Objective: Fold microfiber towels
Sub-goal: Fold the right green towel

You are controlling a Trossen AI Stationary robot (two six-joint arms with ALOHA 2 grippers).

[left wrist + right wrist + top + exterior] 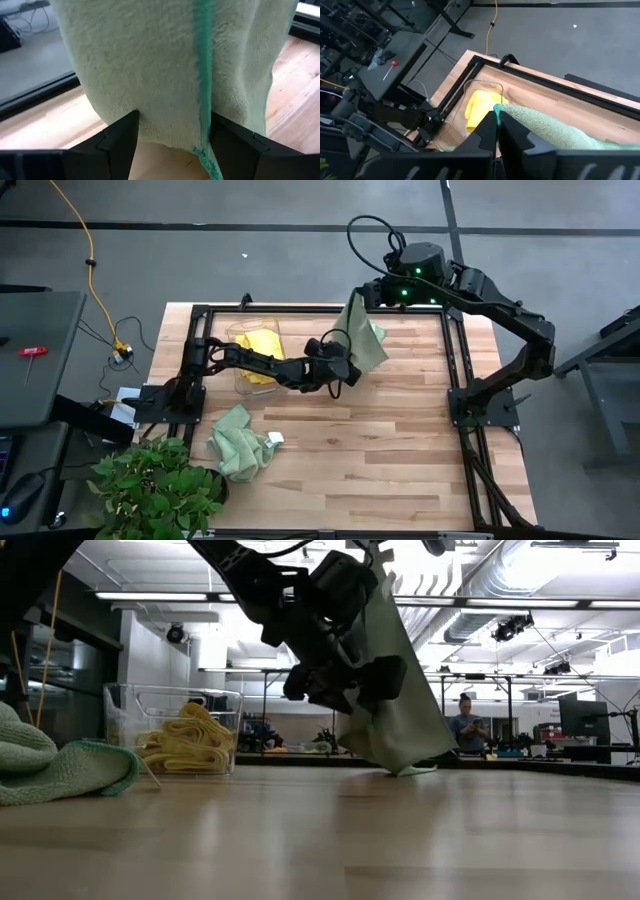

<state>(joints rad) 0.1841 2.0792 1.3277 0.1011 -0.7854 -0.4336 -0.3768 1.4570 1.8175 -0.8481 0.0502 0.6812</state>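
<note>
Sage-green towel [362,332] hangs from the right gripper [497,111], pinched at its top corner (lowest tip grazing the table [380,450]). Just below that, the left gripper [172,131] stands about half open, fingers either side of the hanging cloth.

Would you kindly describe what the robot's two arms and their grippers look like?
Both arms are dark, nearly black, built of jointed tubular links. The right arm carries a rounded housing with small green lights and a black cable looping above it. The left arm looks knobbly, with cables along it. The left gripper has flat, angular black fingers; the right gripper has slim, black, wedge-shaped ones.
</note>
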